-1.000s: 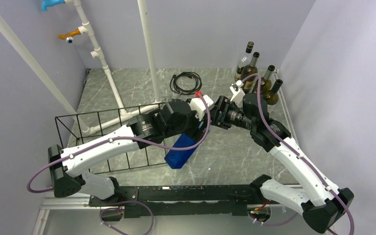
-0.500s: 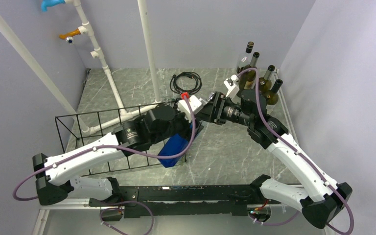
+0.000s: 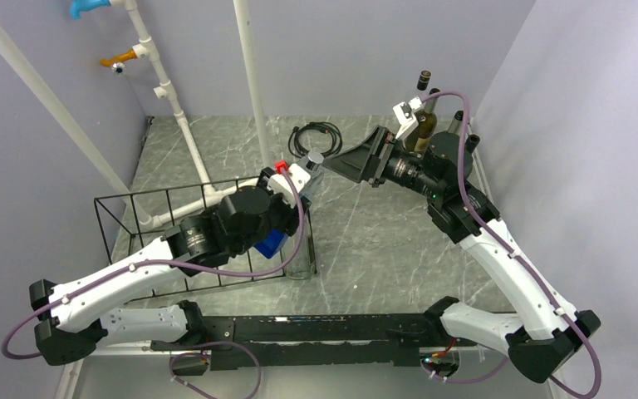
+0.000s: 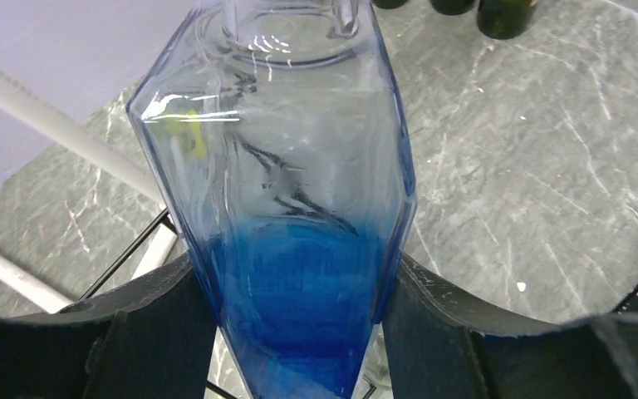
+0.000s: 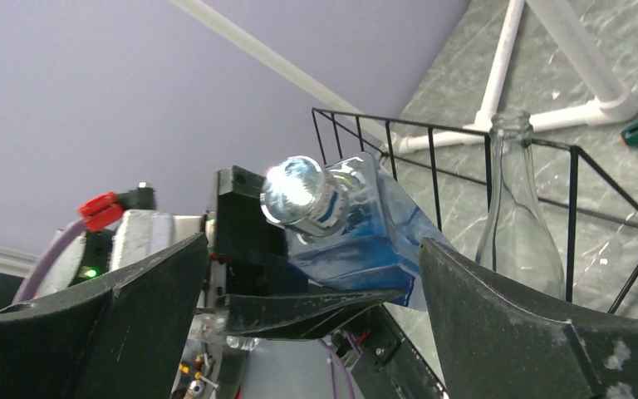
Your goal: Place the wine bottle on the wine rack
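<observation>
The wine bottle [image 3: 274,239] is a square clear-glass bottle with blue liquid pooled at its base and a silver cap [image 3: 314,158]. My left gripper [image 3: 276,226] is shut on its lower body, and it is tilted with the neck pointing away toward the back right. In the left wrist view the bottle [image 4: 299,208] fills the space between the two black fingers [image 4: 149,332]. The wine rack [image 3: 166,204], a low black wire frame, lies just left of the bottle. My right gripper [image 3: 350,154] stands open, a little off the cap, with nothing in it. From the right wrist the cap [image 5: 299,193] faces my right gripper [image 5: 313,241].
An empty clear bottle [image 5: 515,224] lies on its side at the rack's [image 5: 432,158] right end, next to the held bottle. Several dark wine bottles [image 3: 422,116] stand at the back right corner. White pipes [image 3: 249,75] rise behind the rack. A black cable coil [image 3: 316,137] lies at the back.
My right gripper opened, let go of the bottle's neck and rose. My left arm carried the bottle leftward toward the rack's end and tipped it more upright.
</observation>
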Motion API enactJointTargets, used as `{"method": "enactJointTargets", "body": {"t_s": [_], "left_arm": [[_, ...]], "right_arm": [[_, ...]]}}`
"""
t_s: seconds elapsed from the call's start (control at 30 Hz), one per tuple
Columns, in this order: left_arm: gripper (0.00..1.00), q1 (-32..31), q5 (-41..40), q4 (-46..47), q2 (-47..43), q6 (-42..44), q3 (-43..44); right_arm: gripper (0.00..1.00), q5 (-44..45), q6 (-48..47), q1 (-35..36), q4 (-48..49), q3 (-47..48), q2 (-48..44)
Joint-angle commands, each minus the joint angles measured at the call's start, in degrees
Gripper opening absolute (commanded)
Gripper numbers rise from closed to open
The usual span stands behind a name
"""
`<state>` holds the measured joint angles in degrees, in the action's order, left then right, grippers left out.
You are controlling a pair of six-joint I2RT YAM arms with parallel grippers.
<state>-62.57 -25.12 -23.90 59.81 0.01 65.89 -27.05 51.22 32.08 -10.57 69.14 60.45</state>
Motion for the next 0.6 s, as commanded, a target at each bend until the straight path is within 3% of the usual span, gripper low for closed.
{"method": "enactJointTargets", "body": {"t_s": [0.0, 0.23, 0.57], "left_arm": [[0.00, 1.7, -5.8, 9.1, -5.1, -2.1, 0.9], [0.00, 3.9, -7.3, 11.0, -11.4, -5.4, -1.4], [0.00, 4.2, -22.5, 12.7, -14.4, -16.3, -7.3]], "right_arm": [[1.00, 3.5, -1.9, -0.1, 0.8, 4.1, -1.1], [1.00, 10.2, -4.8, -0.1, -3.7, 5.3, -4.3], [1.00, 12.9, -5.1, -0.1, -4.1, 3.0, -5.1]]}}
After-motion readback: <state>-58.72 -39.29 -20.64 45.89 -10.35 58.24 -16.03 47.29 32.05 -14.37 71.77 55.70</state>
